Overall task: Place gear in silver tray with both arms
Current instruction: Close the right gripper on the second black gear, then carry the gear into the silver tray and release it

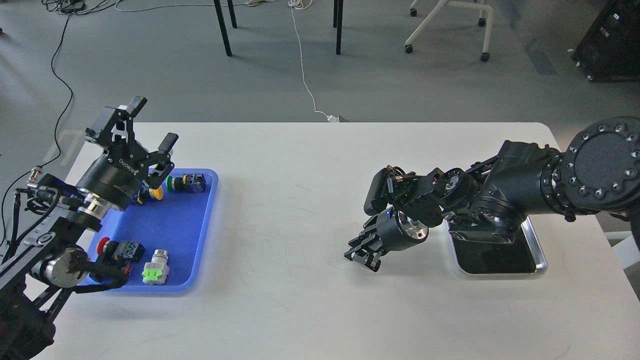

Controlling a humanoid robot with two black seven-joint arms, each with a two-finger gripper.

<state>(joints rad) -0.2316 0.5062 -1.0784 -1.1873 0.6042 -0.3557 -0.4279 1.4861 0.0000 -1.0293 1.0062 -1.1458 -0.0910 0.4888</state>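
My right gripper [361, 254] is low over the white table [280, 200], left of the silver tray [539, 252]. Its two fingers are drawn together. The small dark gear seen between them earlier is now hidden by the fingers. The silver tray has a dark reflective bottom, and my right arm [500, 200] covers its far half. My left gripper [153, 121] is open and empty, raised over the far left corner of the blue plastic tray [180, 225].
The blue tray holds several push-button switches: a red one [104, 245], a green-and-white one [155, 272], a yellow one [156, 192] and a green one [175, 183]. Chair and table legs and cables stand on the floor beyond the table.
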